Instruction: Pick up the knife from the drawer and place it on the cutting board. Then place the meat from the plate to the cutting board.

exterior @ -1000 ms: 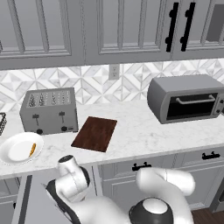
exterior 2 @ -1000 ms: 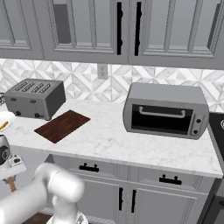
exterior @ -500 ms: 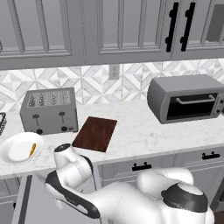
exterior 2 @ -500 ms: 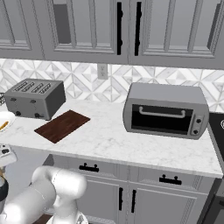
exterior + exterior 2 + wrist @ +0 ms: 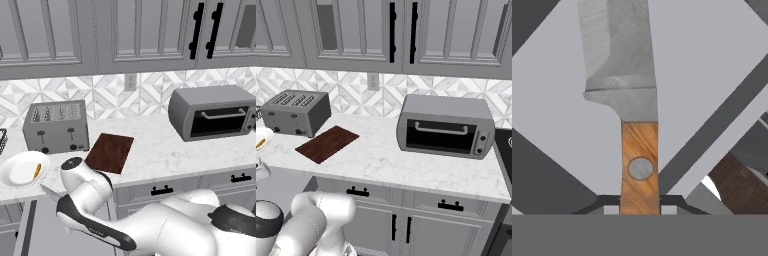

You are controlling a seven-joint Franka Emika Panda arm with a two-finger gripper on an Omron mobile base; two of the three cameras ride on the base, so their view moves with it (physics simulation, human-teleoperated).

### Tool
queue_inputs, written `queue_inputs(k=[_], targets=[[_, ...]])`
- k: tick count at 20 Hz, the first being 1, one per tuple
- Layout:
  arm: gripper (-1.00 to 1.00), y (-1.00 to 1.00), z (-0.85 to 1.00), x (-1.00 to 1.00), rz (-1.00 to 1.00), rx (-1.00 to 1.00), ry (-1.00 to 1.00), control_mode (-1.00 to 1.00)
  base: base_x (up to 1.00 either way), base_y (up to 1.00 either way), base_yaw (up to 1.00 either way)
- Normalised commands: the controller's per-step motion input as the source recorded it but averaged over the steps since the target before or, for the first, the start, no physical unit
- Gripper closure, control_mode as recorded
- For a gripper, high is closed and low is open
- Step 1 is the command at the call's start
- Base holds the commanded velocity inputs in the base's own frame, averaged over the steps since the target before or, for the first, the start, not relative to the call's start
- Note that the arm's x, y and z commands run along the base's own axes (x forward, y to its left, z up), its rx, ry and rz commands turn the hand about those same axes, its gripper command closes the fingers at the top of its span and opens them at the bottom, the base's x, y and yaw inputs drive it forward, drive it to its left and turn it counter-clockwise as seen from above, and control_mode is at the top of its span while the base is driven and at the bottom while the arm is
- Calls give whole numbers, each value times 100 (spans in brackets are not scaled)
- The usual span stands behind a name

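My gripper (image 5: pixel 640 205) is shut on the knife's tan wooden handle (image 5: pixel 639 160), and the grey blade (image 5: pixel 619 55) points away from the hand. In the left base view the blade tip (image 5: pixel 50 192) pokes out left of the hand, above the open grey drawer (image 5: pixel 47 232) and just above the counter edge. The dark reddish-brown cutting board (image 5: pixel 110 151) (image 5: pixel 327 143) lies on the counter, up and to the right of the hand. The white plate (image 5: pixel 22 169) holds the small orange meat strip (image 5: pixel 37 171) and sits left of the board.
A silver toaster (image 5: pixel 56 125) stands behind the plate and the board. A toaster oven (image 5: pixel 212 112) occupies the right of the counter. Wall cabinets hang above, and closed drawers and doors with black handles (image 5: pixel 162 190) run under the counter edge.
The hand has risen from low over the drawer to about counter height, keeping the knife, and the arm's white links have swung across the lower frame.
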Motion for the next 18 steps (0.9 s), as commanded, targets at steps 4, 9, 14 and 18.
queue_inputs(k=[4, 9, 14, 18], targets=[[100, -14, 59, 6, -18, 5, -4, -100, 0, 0, 0], [100, -35, 57, 26, -24, 11, 2, -100, 0, 0, 0], [100, -52, 25, 55, -27, 13, 3, -100, 0, 0, 0], [100, -58, 0, 50, -27, 12, 0, -100, 0, 0, 0]])
